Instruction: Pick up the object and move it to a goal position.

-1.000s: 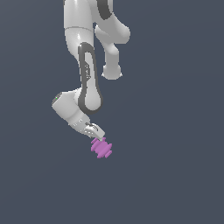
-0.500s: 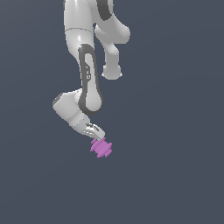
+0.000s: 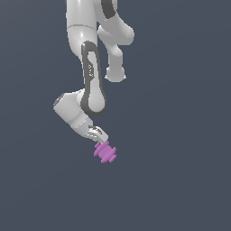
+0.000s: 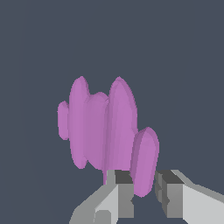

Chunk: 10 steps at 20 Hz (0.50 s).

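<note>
The object [image 3: 105, 152] is a small purple-pink spindle with several rounded disc ridges, hanging in the air at the tip of the white arm. My gripper [image 3: 101, 140] points down and toward the exterior view's right, with the object at its fingertips. In the wrist view the object [image 4: 100, 131] fills the middle of the picture. Its larger end disc sits between the two grey fingers [image 4: 123, 194] of my gripper [image 4: 144, 192], which is shut on that end. The other ridges stick out beyond the fingertips.
Only a plain dark blue-grey background surrounds the arm and the object in both views. No table, container or marker shows. The arm's white links [image 3: 90, 76] rise above the gripper.
The gripper and the held object stay almost where they were. The wrist has shifted only slightly, and the object's tilt has changed a little.
</note>
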Tool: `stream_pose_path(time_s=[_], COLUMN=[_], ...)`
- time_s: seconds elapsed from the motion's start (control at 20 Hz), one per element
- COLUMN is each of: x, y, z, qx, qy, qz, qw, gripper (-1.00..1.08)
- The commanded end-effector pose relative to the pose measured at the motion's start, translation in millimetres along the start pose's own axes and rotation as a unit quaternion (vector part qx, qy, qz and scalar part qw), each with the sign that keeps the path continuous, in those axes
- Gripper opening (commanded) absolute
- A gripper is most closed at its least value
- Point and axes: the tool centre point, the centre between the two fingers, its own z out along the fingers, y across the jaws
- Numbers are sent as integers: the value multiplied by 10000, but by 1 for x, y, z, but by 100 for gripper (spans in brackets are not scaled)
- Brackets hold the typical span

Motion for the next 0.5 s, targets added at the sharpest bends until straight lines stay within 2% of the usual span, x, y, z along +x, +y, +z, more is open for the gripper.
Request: stream_pose_path(time_s=[0.0,0.45], x=[-1,-11], y=[-7,-56], z=[-8,-64], qx=[-1,-10], qy=[-1,-7], qz=[-4,-2], qw=[10000,10000], gripper=[-100,-100])
